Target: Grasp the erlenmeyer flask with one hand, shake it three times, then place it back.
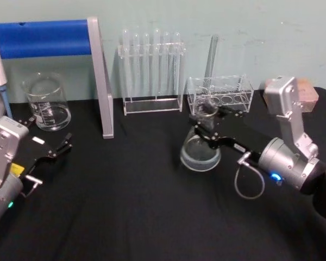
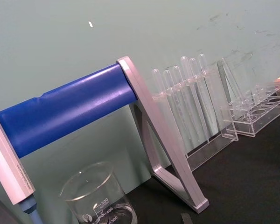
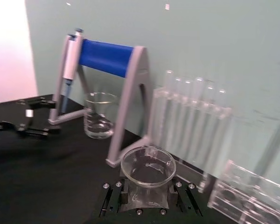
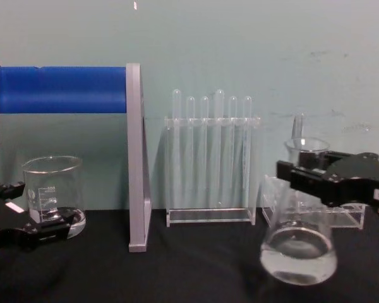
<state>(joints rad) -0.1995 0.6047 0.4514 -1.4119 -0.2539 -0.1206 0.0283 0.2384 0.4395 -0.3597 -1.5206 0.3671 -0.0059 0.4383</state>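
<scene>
I count one erlenmeyer flask (image 1: 201,155), one beaker (image 1: 46,103), one tall rack (image 4: 211,216) holding six test tubes (image 4: 219,145), and one low rack (image 1: 220,97). The flask is clear, conical glass with a little clear liquid in its wide base, just before the low rack. My right gripper (image 1: 205,126) clamps its neck. My left gripper (image 1: 48,135) rests spread open near the beaker.

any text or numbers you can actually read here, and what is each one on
"500", "400", "300": graduation marks on the beaker, in the left wrist view.
Small print on the erlenmeyer flask: too blurred to read.
Lettering along the pipette: too small to read.
</scene>
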